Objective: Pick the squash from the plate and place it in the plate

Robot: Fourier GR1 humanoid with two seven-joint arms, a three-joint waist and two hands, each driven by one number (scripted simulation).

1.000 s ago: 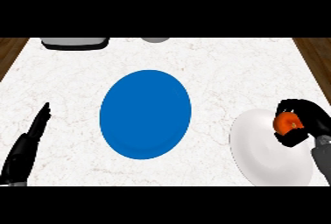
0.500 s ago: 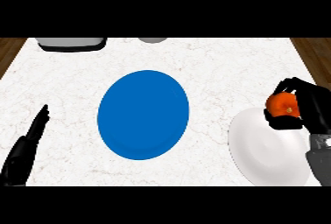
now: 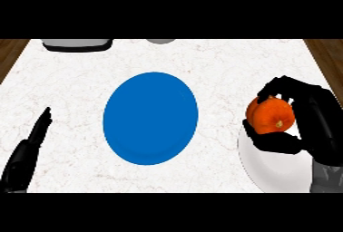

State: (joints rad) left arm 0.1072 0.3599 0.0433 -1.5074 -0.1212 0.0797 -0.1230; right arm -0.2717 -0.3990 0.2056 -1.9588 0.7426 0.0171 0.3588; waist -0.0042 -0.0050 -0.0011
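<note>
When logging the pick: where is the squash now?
Head view, right side: the squash is held in the right hand's curled fingers at the white plate's far edge, right of the blue plate.

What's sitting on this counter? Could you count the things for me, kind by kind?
2 plates: blue plate, white plate
1 squash, held in the right robot hand
2 grey things at the far edge: larger grey object, smaller grey object
Total: 5

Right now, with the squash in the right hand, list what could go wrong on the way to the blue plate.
The squash is round and bulges out past the right hand's fingers, so it might slip mid-carry. Released near the blue plate's rim, it could roll off.
</note>
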